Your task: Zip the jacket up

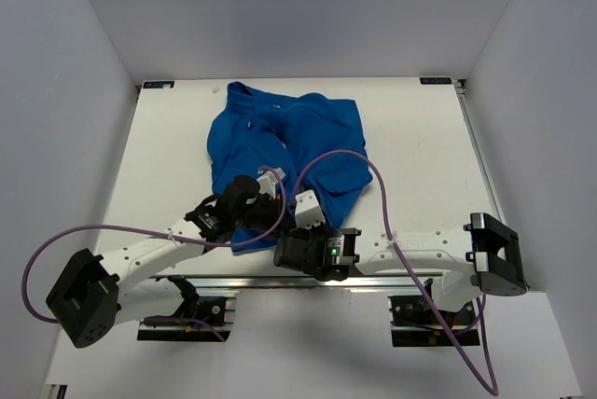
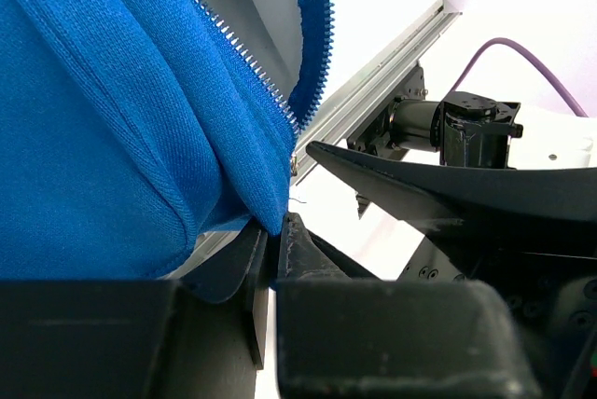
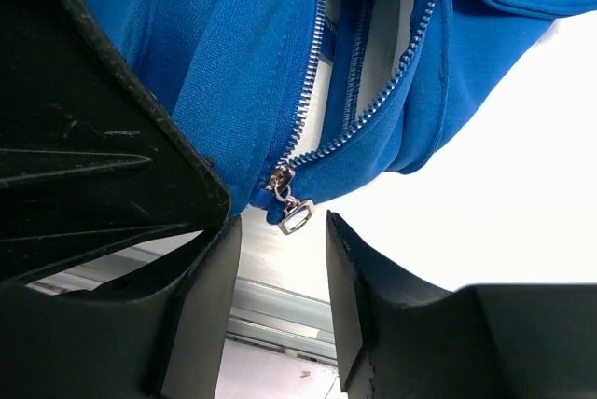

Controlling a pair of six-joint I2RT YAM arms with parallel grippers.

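Observation:
The blue jacket (image 1: 284, 138) lies crumpled on the white table, front open, collar at the far side. My left gripper (image 2: 270, 231) is shut on the bottom corner of the jacket (image 2: 112, 119), by the zipper teeth (image 2: 238, 49), and holds it up off the table. In the top view the left gripper (image 1: 264, 186) sits at the jacket's near hem. Right beside it, my right gripper (image 3: 280, 259) stands open, fingers (image 3: 210, 273) just below the small silvery zipper pull (image 3: 295, 217). The pull dangles at the bottom of the jacket (image 3: 242, 63), touching neither finger.
The metal rail (image 3: 280, 315) of the table's near edge runs under both grippers. The two wrists are close together, with the left gripper's black body (image 3: 84, 138) beside the right fingers. Purple cables (image 1: 373, 185) loop over the jacket's near side.

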